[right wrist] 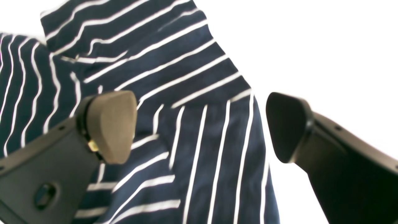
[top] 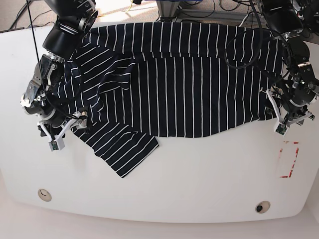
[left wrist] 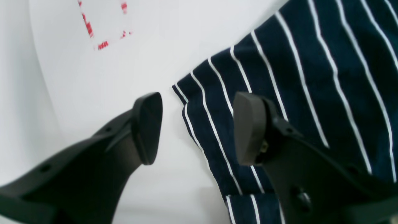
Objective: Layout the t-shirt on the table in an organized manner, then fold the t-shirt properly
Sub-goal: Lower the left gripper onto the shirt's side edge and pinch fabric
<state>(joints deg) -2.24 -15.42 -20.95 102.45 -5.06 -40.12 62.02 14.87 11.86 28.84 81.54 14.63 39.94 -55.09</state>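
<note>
The dark navy t-shirt (top: pixel 189 84) with thin white stripes lies spread over the back half of the white table (top: pixel 199 174), one sleeve pointing toward the front left. My right gripper (top: pixel 67 130) hovers open at the shirt's left side. In the right wrist view its jaws (right wrist: pixel 199 126) stand wide apart over rumpled sleeve cloth (right wrist: pixel 174 53). My left gripper (top: pixel 288 121) is at the shirt's right edge, also open. In the left wrist view it (left wrist: pixel 197 129) straddles a corner of the shirt (left wrist: pixel 311 77), one finger over bare table (left wrist: pixel 108 77), the other over cloth.
A small red-outlined rectangle mark (top: pixel 289 160) lies on the table just in front of the left gripper, and shows in the left wrist view (left wrist: pixel 88 28). Two small round fittings (top: pixel 44 194) (top: pixel 262 206) sit near the front edge. Cables hang behind the table.
</note>
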